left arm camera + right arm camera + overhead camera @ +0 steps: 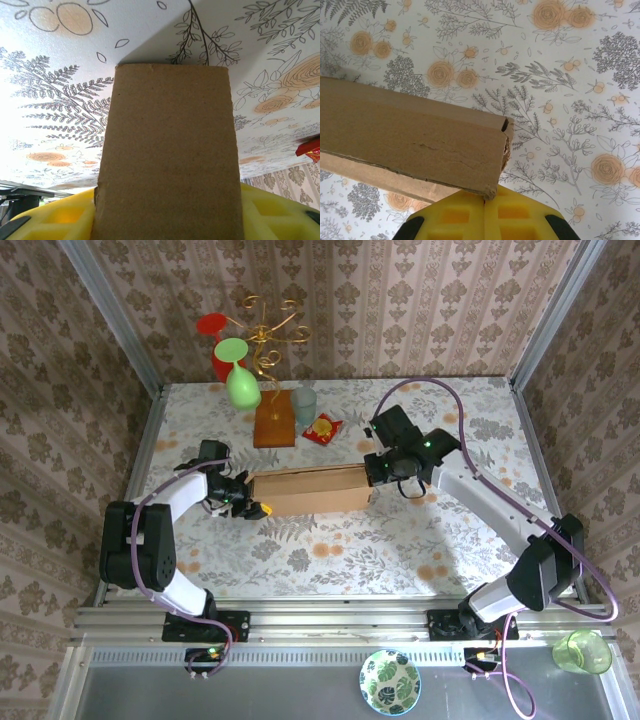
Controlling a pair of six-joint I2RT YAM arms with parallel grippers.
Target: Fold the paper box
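Just nearside of the wooden block: the paper box. Left gripper clamps its end left of the block — right gripper, fingers together, touches the end right of it.

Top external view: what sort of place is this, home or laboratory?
Most likely a robot test cell dressed like a room: wallpapered walls held in a metal frame, a table under a floral cover, and a left arm and right arm bolted to a rail at its near edge.
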